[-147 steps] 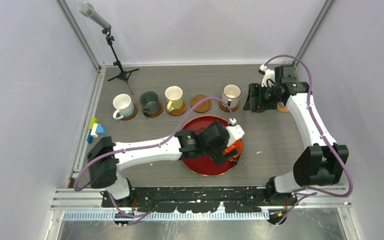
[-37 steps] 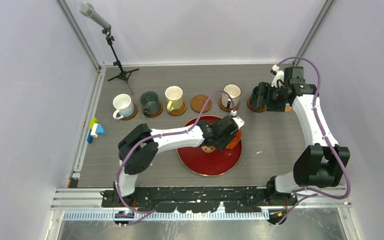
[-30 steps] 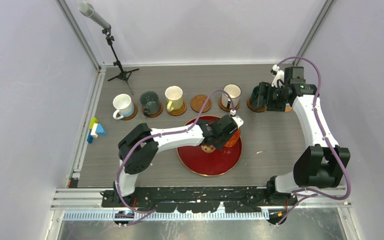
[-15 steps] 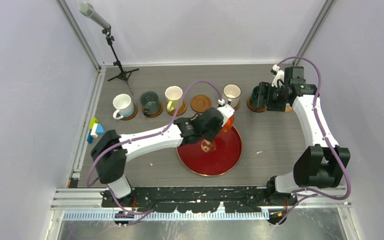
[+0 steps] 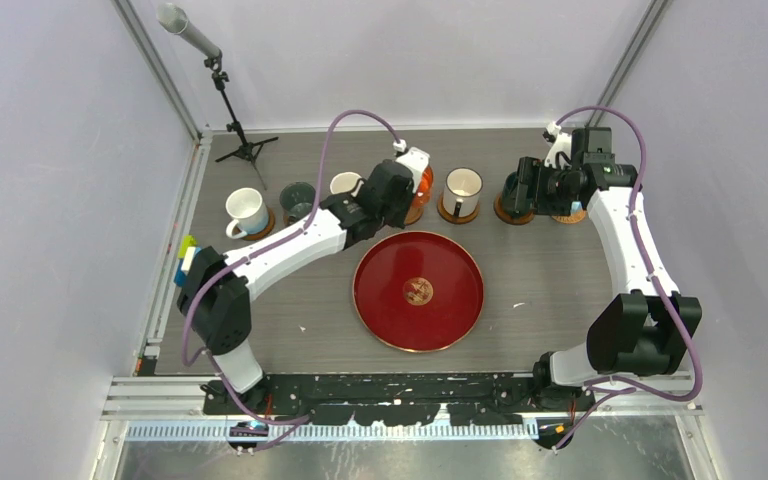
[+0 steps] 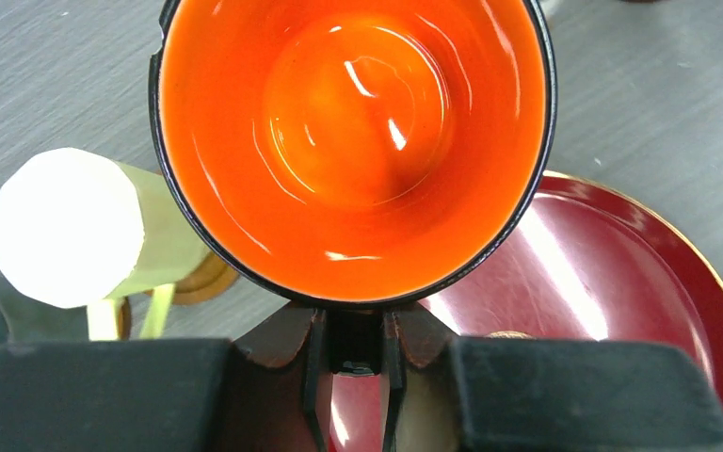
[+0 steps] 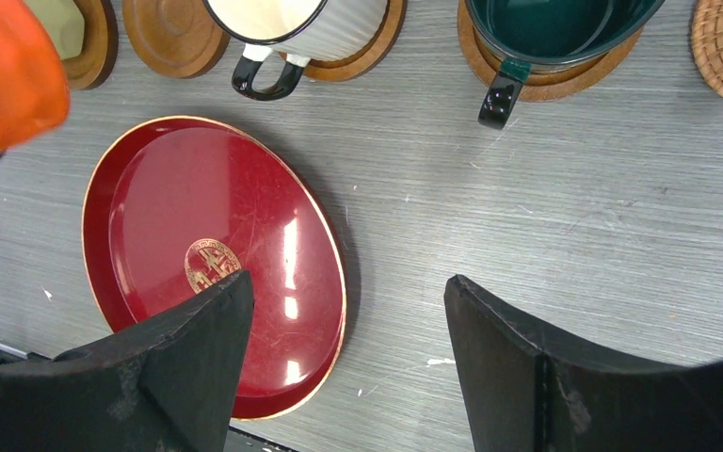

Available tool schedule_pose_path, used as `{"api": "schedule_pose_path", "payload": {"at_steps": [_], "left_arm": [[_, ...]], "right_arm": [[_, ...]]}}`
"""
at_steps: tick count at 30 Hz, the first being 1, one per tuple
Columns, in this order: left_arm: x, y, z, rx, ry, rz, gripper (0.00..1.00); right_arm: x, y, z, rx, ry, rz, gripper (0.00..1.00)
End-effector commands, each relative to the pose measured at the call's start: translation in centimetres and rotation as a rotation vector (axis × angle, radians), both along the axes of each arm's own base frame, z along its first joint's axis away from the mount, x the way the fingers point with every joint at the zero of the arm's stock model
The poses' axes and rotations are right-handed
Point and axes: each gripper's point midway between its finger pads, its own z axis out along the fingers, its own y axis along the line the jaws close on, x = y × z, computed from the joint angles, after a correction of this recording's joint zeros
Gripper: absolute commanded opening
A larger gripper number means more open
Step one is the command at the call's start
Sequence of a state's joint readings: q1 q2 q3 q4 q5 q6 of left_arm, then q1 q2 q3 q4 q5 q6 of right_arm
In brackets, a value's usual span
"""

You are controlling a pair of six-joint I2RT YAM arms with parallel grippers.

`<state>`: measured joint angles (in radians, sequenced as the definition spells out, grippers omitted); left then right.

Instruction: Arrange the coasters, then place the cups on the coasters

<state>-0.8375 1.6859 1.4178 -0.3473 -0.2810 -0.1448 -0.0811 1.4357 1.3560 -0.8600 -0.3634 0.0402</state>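
A row of cups point(image 5: 245, 211) on coasters point(image 7: 174, 33) lines the counter's point(image 5: 560, 290) far side, behind the central tray point(image 5: 440, 270). The held cup point(image 6: 353, 141), in the left end effector point(image 6: 355, 344), hangs over a gap mid-row. Blocks point(image 5: 188, 262) lie at the left edge, with a microphone stand point(image 5: 230, 130) in the far-left corner.

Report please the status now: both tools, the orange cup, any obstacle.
Left tool shut on orange cup, held in the air. Right tool open, empty. Bare coaster free; yellow cup and white cup close on both sides.
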Motion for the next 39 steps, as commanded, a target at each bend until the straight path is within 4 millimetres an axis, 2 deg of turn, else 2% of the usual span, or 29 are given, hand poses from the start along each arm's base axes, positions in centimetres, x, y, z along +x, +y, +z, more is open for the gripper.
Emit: {"api": "schedule_pose_path", "payload": {"at_steps": [1,6,15,21,31,39], "left_arm": [[3.8,-0.7,3.7,-0.101,-0.1,0.038,0.0],[6.1,0.1,1.8,-0.099,-0.068,0.092,0.0],[8.3,0.0,-1.8,-0.074,-0.021,0.117,0.0],[9.0,0.0,-3.4,-0.059,0.005,0.13,0.0],[10.2,0.1,-4.6,-0.062,0.039,0.154,0.0],[10.1,0.2,-6.3,-0.058,0.083,0.172,0.0]], "right_arm": [[1.3,0.0,1.7,0.016,-0.056,0.002,0.79],[1.6,0.0,1.7,0.016,-0.055,0.001,0.79],[1.3,-0.2,1.1,0.005,-0.044,-0.002,0.79],[0.9,-0.4,0.9,-0.011,-0.042,0.001,0.79],[0.8,-0.5,0.6,-0.017,-0.036,-0.004,0.79],[0.8,-0.5,0.5,-0.015,-0.031,-0.005,0.79]]}}
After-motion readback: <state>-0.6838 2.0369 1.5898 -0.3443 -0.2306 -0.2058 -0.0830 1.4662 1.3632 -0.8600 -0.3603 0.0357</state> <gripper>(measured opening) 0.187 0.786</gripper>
